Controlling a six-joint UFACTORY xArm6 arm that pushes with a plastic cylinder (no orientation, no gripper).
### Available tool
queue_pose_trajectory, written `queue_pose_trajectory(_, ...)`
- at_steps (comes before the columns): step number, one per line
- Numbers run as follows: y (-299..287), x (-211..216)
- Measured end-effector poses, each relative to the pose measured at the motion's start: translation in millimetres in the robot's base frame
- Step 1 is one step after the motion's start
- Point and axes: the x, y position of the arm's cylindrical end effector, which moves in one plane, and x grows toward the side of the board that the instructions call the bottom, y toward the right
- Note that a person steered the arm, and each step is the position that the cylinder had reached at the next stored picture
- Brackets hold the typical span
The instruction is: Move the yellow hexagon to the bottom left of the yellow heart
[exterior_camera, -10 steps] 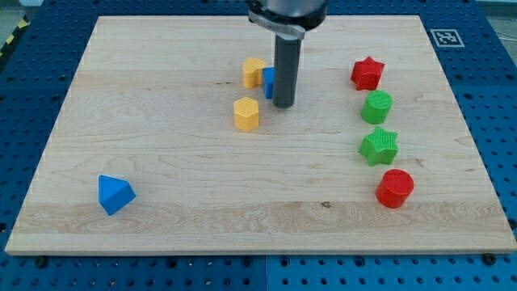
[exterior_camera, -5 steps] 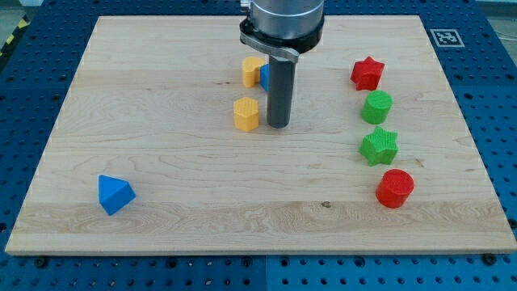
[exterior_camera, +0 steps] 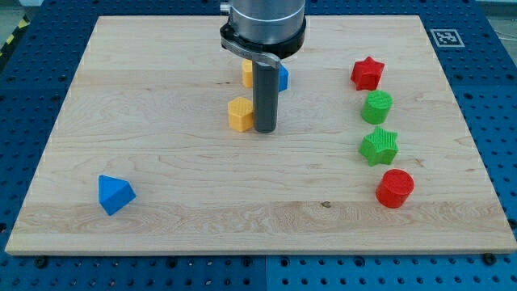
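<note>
The yellow hexagon (exterior_camera: 239,114) lies on the wooden board a little above its middle. My tip (exterior_camera: 266,129) stands right against the hexagon's right side. The yellow heart (exterior_camera: 247,73) sits above the hexagon, mostly hidden behind the rod and the arm's head. A small blue block (exterior_camera: 282,78) peeks out to the right of the rod, next to the heart; its shape is hidden.
A red star (exterior_camera: 367,73), a green cylinder (exterior_camera: 376,107), a green star (exterior_camera: 379,146) and a red cylinder (exterior_camera: 395,188) form a column at the view's right. A blue triangle (exterior_camera: 114,195) lies at the bottom left.
My tip has moved down and to the left, from beside the blue block to the hexagon's right side. The hexagon has shifted slightly left.
</note>
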Motion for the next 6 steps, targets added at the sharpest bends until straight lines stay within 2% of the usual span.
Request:
queue_pose_trajectory(2,-17.8,-28.3)
queue_pose_trajectory(6,-39.1,-29.0)
